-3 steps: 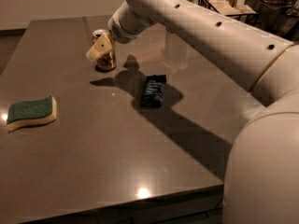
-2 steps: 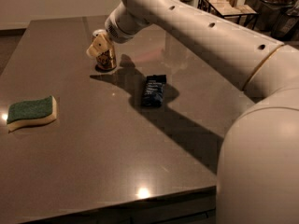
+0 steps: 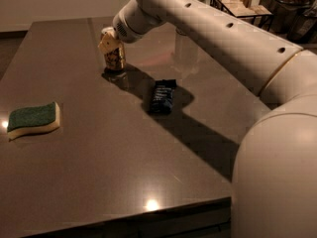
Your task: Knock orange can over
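The orange can [image 3: 115, 59] stands upright at the far middle of the dark table [image 3: 99, 172], golden with a dark drawing on its side. My gripper [image 3: 109, 41] is right at the can's top, on its left upper side, and covers the lid. The white arm reaches in from the right and casts a shadow across the table.
A dark blue snack packet [image 3: 162, 96] lies flat just right of and nearer than the can. A green and yellow sponge [image 3: 32, 119] lies at the left. A clear container [image 3: 185, 51] stands behind the arm. A wire rack with boxes [image 3: 242, 4] stands at the back right.
The arm and gripper have shifted slightly farther back against the can's top. The can has shifted slightly.
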Controlling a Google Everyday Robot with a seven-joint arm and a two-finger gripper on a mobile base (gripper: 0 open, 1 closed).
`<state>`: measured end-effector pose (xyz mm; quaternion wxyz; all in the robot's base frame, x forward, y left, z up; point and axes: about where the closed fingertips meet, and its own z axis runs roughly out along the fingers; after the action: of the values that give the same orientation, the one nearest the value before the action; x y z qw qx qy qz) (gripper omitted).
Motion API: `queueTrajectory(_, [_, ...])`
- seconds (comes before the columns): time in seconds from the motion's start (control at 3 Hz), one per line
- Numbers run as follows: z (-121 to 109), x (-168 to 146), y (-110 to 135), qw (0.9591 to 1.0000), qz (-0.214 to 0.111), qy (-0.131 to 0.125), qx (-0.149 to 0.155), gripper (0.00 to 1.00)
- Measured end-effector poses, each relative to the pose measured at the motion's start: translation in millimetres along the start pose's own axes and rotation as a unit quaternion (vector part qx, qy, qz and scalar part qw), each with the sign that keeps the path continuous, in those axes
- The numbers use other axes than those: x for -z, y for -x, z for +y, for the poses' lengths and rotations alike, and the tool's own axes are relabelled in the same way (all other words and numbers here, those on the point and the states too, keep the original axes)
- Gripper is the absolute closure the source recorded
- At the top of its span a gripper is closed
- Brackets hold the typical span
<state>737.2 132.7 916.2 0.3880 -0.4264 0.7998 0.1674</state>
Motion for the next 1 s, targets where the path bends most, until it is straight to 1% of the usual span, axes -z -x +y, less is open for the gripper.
queueTrajectory(0.33, [3.4, 29.8, 13.1, 0.9997, 0.001, 0.008, 0.023, 0.95])
queueTrajectory(0.67, [16.0, 62.3, 15.6, 0.9958, 0.043, 0.032, 0.074, 1.0])
queueTrajectory(1.0, [35.6, 79.3, 5.9, 0.9827, 0.101, 0.065, 0.142, 1.0])
